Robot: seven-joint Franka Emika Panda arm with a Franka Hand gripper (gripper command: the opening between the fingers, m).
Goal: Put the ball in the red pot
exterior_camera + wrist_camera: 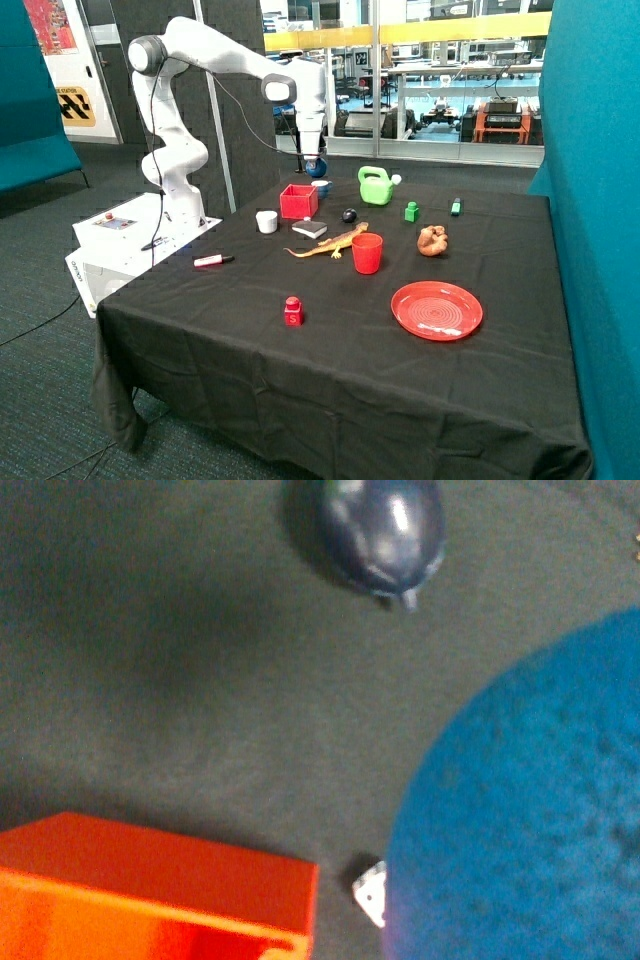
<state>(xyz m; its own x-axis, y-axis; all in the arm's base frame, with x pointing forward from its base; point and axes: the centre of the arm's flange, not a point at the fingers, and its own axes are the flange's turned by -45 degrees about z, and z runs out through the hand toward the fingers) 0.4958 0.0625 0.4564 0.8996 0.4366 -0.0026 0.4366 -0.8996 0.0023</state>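
Note:
The dark blue ball (316, 166) hangs above the table's far side with my gripper (315, 158) shut on it. It sits just beyond and to one side of the red pot (298, 201), higher than the pot's rim. In the wrist view the ball (520, 810) fills a large part of the picture, close to the camera. A corner of the red pot (150, 890) shows beside it on the black cloth. The pot's inside is partly visible. A smaller black roundish object (385, 530) lies further off on the cloth.
Around the pot stand a white cup (266, 221), a dark flat block (309, 229) and an orange lizard (330, 241). A green watering can (376, 184), red cup (367, 252), brown toy (432, 240), red plate (436, 310), knobbed red block (292, 311) and marker (213, 260) are spread about.

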